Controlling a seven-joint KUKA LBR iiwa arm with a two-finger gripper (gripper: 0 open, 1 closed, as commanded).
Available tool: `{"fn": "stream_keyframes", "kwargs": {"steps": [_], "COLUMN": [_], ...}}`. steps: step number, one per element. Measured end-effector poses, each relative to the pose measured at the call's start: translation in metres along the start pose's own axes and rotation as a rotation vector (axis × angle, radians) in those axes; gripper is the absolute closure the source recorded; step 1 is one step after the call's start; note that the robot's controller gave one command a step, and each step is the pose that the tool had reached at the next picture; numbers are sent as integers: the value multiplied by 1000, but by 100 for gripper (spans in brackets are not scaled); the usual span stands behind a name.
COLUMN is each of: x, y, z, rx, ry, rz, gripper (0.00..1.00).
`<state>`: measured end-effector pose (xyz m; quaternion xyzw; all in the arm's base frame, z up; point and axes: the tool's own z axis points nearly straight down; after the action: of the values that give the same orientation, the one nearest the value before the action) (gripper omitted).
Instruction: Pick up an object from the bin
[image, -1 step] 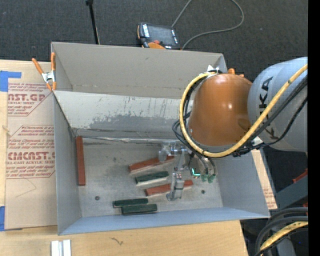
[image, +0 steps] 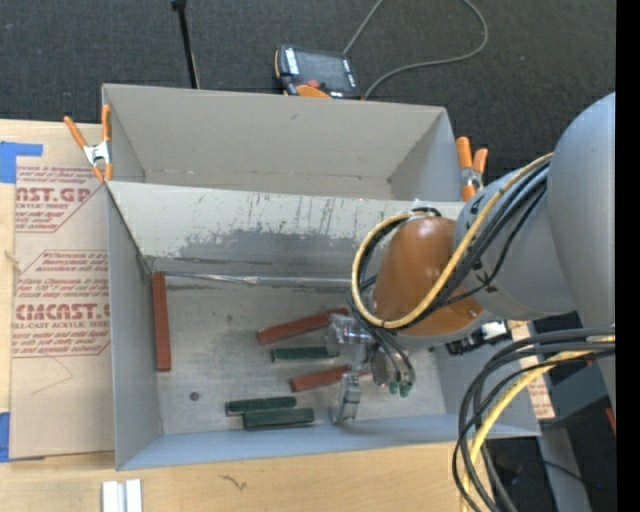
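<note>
Noted low over the right part of the grey metal bin (image: 128, 262): gripper (image: 349, 390), beneath orange wrist cover (image: 425, 272), at the right end of a short red-brown bar (image: 318, 380). Contact with that bar not determinable. Just behind it, a single dark green bar (image: 300, 353), then a longer slanted red-brown bar (image: 293, 328). Near front wall, paired dark green bars (image: 262, 406) lying side by side. Along left wall, a lone red-brown bar (image: 160, 322), well apart from the rest.
</note>
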<state>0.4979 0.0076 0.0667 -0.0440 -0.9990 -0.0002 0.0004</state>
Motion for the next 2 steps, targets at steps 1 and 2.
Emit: {"fn": "stream_keyframes", "kwargs": {"steps": [1,2], "x": [-21,-23], "y": [-18,-17], "z": [-3,-6], "rx": [0,-1], "ry": [-3,-8], "rz": [-79,-78], "gripper": [0,100]}}
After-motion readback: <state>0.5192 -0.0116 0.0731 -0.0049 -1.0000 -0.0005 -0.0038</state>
